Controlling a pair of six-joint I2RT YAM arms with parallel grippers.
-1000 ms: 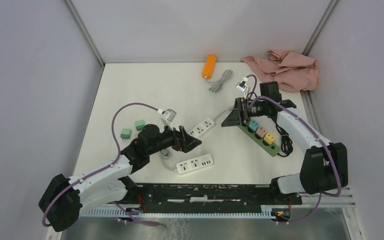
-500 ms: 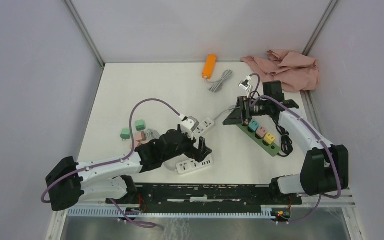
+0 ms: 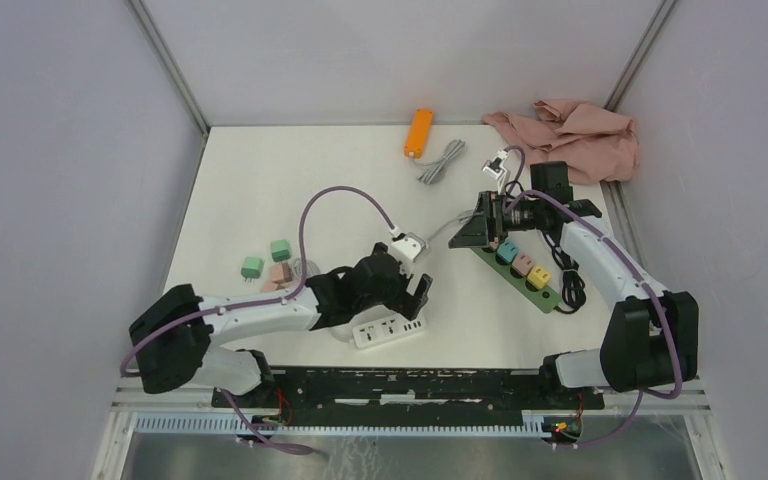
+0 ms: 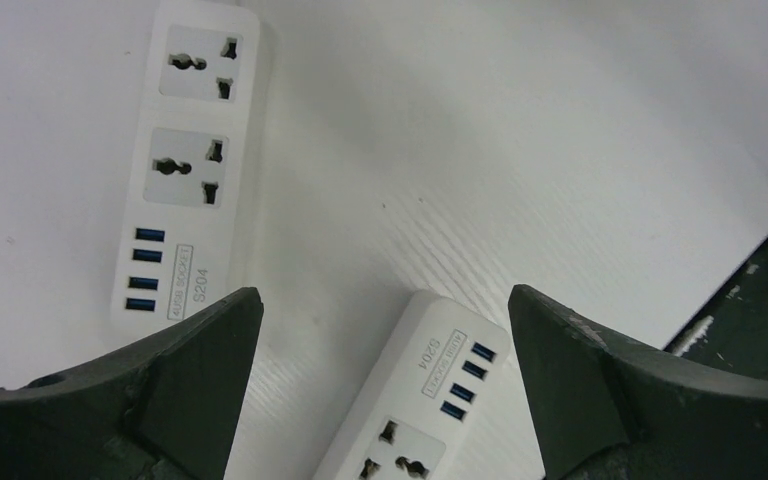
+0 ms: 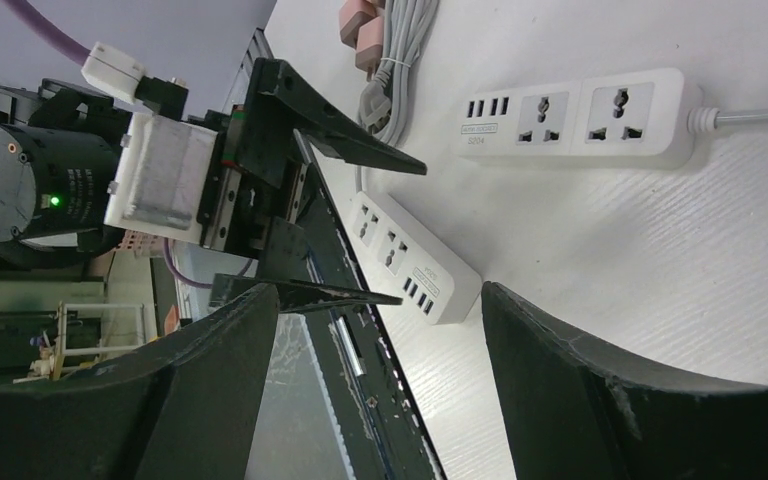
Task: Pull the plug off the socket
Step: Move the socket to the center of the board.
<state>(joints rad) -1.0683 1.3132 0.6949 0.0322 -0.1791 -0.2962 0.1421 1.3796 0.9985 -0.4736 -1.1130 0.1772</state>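
The dark green power strip (image 3: 548,293) lies on the white table (image 3: 260,190) at about 3 o'clock from the table's middle, running diagonally. Three small cube plugs sit in a row in its sockets: a teal plug (image 3: 507,252), a pink plug (image 3: 524,264) and a yellow plug (image 3: 538,279). A black cable (image 3: 570,285) is bunched just beside the strip at its 3 o'clock side.

The right gripper (image 3: 460,232) (image 5: 380,300) is at roughly 10 o'clock from the teal plug, near the strip's far end, with its jaws spread wide and nothing between them. Whether it touches the strip cannot be told.

The left gripper (image 3: 418,296) (image 4: 385,300) is near the table's middle, also spread wide and holding nothing. It hovers above the near white power strip (image 3: 390,330) (image 4: 410,400) (image 5: 410,260). A second white power strip (image 4: 185,170) (image 5: 570,115) lies near that one, at about 12 o'clock from it.

At 9 o'clock from the left gripper lie four loose cube plugs: two green ones (image 3: 252,266) and two pink ones (image 3: 280,272). At the table's 12 o'clock edge are an orange rectangular block (image 3: 418,131) and a coiled grey cable (image 3: 440,160). A crumpled pink cloth (image 3: 570,135) fills the 1 o'clock corner.
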